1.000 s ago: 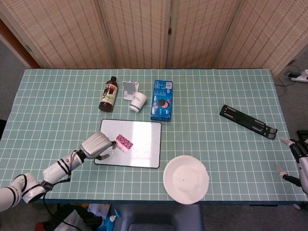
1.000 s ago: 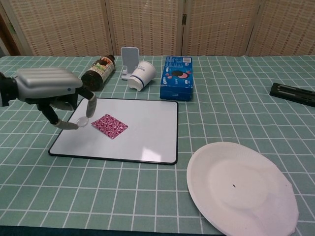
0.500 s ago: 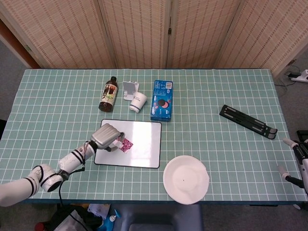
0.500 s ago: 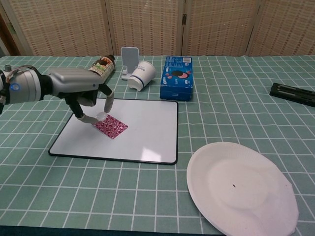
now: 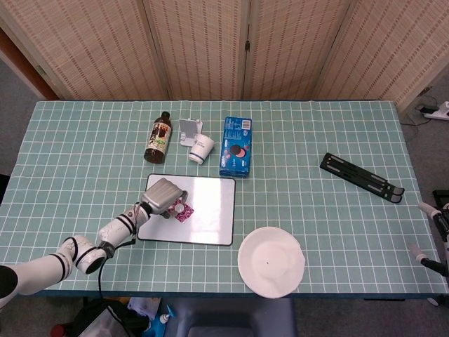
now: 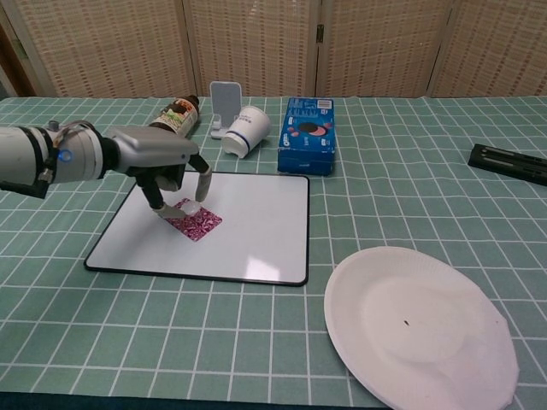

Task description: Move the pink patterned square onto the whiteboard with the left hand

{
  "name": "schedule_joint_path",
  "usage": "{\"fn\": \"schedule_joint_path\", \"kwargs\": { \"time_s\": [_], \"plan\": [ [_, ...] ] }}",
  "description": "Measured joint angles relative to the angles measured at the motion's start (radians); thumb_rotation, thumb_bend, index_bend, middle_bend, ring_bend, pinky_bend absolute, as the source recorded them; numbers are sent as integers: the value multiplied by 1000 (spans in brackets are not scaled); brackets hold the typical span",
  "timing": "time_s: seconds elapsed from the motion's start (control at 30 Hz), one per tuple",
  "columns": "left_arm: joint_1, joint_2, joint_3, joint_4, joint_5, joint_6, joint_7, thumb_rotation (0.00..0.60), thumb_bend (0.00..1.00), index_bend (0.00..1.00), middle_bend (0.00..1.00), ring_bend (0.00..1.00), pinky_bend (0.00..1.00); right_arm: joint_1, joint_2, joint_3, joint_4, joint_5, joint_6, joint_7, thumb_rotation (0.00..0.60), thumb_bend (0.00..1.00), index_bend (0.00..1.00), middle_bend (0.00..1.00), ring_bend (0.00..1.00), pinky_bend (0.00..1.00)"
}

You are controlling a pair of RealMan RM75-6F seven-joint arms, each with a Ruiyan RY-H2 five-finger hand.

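Note:
The pink patterned square (image 5: pixel 185 213) (image 6: pixel 199 224) lies flat on the left part of the whiteboard (image 5: pixel 210 210) (image 6: pixel 256 231). My left hand (image 5: pixel 165 194) (image 6: pixel 162 161) hovers over the board's upper left. Its fingers (image 6: pixel 203 184) point down, nearly closed, and their tips hold a small clear disc at the square's upper-left part. The square's upper-left corner is hidden under the hand. My right hand (image 5: pixel 436 235) shows only at the right edge of the head view, off the table, fingers apart and holding nothing.
Behind the board stand a brown bottle (image 5: pixel 158 137) (image 6: pixel 171 124), a white phone stand (image 5: pixel 188 130), a tipped white cup (image 5: pixel 202 149) (image 6: pixel 246 131) and a blue box (image 5: pixel 236 146) (image 6: pixel 307 135). A white plate (image 5: pixel 271 261) (image 6: pixel 419 329) sits front right, and a black folded stand (image 5: pixel 361 177) lies far right.
My left hand has travelled from the board's left edge rightward and further onto the board, until its fingertips reach the pink square. The square has stayed in place.

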Motion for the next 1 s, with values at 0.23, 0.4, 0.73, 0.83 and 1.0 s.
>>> {"fn": "schedule_joint_path", "kwargs": {
  "time_s": [0.23,0.4,0.73,0.83,1.0],
  "plan": [
    [-5,14,-4,-32,-36,-24,45,600,297,327,1000,959,935,-4,-3,0,8,1,3,9,600,188,204,263,229,269],
    [9,42,-16,-75,-62,6,67,600,297,284,975,932,928,-6,-1,0,8,-2,8,11,600,188,204,264,229,268],
    [151,153,-52,-188,-168,202,93,600,297,289,738,661,913,2,3,1,12,6,-16,15,600,188,204,264,229,269],
    [199,203,-54,-230,-203,256,110,600,297,286,650,573,805,10,2,4,17,8,-28,20,600,188,204,263,229,269],
    [294,290,-48,-304,-256,342,122,600,297,271,527,452,615,23,3,8,20,21,-55,23,600,188,205,264,229,269]
  ]
}}
